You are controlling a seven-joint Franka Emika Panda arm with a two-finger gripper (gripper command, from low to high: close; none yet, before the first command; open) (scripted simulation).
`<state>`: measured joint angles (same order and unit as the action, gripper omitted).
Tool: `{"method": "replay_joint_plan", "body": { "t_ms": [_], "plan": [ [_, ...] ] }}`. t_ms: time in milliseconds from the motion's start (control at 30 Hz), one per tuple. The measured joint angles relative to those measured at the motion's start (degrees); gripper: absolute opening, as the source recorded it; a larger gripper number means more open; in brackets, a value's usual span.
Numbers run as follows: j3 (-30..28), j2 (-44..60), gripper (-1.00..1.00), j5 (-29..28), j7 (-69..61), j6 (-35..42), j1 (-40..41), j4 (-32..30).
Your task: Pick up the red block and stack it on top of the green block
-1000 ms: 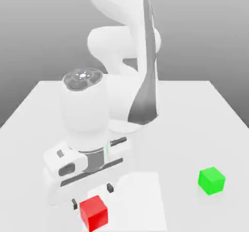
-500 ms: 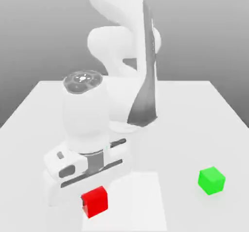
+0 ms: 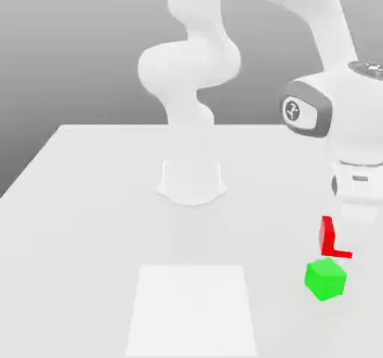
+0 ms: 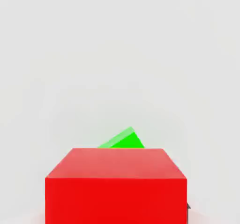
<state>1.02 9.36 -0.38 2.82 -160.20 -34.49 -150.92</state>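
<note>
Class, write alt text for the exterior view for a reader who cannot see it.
A white robot arm holds the red block just above the green block at the exterior view's right of a white table.

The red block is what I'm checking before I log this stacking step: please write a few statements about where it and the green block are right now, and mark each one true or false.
1. The red block is off the table, held up by the gripper. True.
2. The red block already sits flat on the green block. False: it hangs a little above it, with a gap between them in the exterior view.
3. The green block rests on the table, near the exterior view's right. True.
4. The green block lies on the pale square patch of the table. False: it stands beside the patch, toward the exterior view's right.
5. In the hand view the green block peeks out past the red block. True.
</note>
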Motion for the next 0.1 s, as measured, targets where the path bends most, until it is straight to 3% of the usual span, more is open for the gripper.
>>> {"method": "replay_joint_plan", "body": {
  "t_ms": [33,100],
  "plan": [
    [-0.1,1.2,1.0,-0.1,0.1,-1.1,0.0,0.0],
    [-0.1,1.2,1.0,-0.1,0.1,-1.1,0.0,0.0]
  ]
}}
